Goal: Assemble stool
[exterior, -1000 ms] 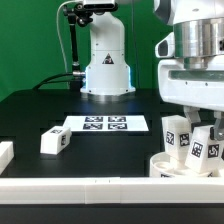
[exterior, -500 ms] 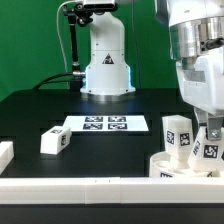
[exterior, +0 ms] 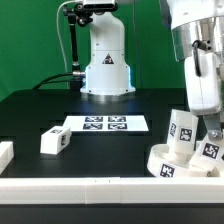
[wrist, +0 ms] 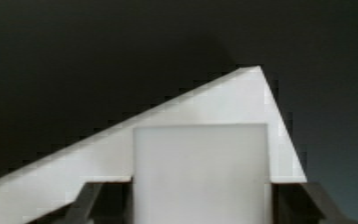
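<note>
The round white seat disc [exterior: 172,167] sits tilted at the exterior view's lower right, against the front rail. Two tagged white legs stand in it: one [exterior: 182,128] leans toward the exterior view's right, the other [exterior: 212,150] is right under my gripper [exterior: 209,130]. My gripper hangs tilted over the seat. In the wrist view the gripper [wrist: 199,205] is shut on a white leg [wrist: 201,155], with dark fingers [wrist: 105,203] on both sides. A third leg [exterior: 54,141] lies loose on the black table at the exterior view's left.
The marker board [exterior: 105,124] lies flat mid-table. A long white border rail [exterior: 90,189] runs along the front edge, and its corner shows behind the leg in the wrist view [wrist: 194,110]. A short white block [exterior: 5,152] is at the far left. The robot base [exterior: 107,60] stands behind.
My gripper has tilted slightly and shifted a little to the exterior view's right. The seat disc and both standing legs have tilted with it. The loose leg has not moved.
</note>
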Available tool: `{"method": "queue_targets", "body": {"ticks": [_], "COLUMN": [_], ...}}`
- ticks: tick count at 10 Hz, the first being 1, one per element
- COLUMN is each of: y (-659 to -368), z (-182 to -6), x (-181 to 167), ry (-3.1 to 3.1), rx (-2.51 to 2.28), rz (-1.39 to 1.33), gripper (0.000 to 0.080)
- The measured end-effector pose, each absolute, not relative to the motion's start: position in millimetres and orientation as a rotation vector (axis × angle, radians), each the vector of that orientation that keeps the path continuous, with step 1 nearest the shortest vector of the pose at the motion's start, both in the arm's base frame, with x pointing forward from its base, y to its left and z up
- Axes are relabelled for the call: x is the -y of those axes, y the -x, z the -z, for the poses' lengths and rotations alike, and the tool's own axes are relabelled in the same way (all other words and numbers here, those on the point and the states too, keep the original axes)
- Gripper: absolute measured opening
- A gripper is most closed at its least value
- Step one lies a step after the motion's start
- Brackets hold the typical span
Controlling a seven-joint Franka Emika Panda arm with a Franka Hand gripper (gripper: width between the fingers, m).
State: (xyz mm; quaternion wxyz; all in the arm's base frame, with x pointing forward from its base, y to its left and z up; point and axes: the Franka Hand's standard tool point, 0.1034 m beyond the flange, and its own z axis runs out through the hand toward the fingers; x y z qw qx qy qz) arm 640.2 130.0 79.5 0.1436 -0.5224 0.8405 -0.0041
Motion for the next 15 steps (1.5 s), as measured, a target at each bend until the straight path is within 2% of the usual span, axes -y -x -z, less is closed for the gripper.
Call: {"method": "queue_targets", "body": {"ticks": [1, 2, 3, 4, 5, 6, 8, 10, 12, 15], "y": [-640, -639, -639, -639, -637, -636, -641, -643, -642, -642], "z": [-79.3, -78.7, -78.6, -78.5, -79.1, -83.3, -95.2, -103.4, -94.6, -93.7], "x": [-130, -131, -133, -133, -132, -128, -109, -70, -42, -45], "ry": [1.426, 1.392, 1.387, 1.414, 1.496, 1.595, 1.738, 1.925, 1.993, 1.990], "rx": [-2.466, -2.479, -2.478, -2.462, -2.426, -2.376, -2.254, -2.098, -2.058, -2.063], "rz": [-0.010, -0.025, -0.033, -0.028, -0.033, -0.042, 0.030, 0.118, 0.144, 0.141], "gripper": [0.0340, 0.0428, 0.0428, 0.0587, 0.0587, 0.0636, 0.0646, 0.0649, 0.0649, 0.0649]}}
